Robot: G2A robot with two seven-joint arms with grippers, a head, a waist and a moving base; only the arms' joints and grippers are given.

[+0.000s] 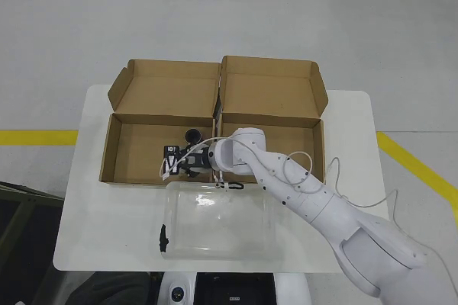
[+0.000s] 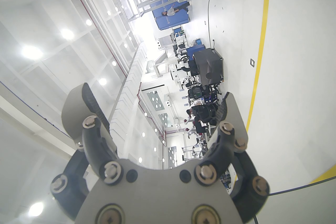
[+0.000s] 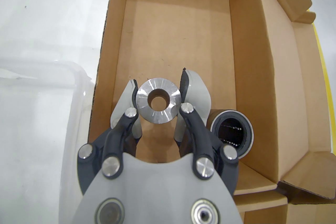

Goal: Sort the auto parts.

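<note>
My right gripper (image 3: 159, 77) is shut on a silver metal ring (image 3: 157, 116) with a round centre hole, held well above the floor of the left cardboard box (image 3: 173, 30). In the top view this gripper (image 1: 177, 162) is over the left box (image 1: 111, 149) near its right end. A black cylindrical bearing (image 3: 232, 131) with a white rim lies in the same box right beside one finger, and shows in the top view as a dark bearing (image 1: 192, 136). My left gripper (image 2: 156, 92) is open with nothing between its fingers, pointing level into the room.
A second open cardboard box (image 1: 271, 118) adjoins the first on the right. A clear plastic bin (image 1: 214, 225) stands at the table's front, with a small black part (image 1: 162, 238) at its left edge. White table (image 1: 351, 152) lies bare at the right.
</note>
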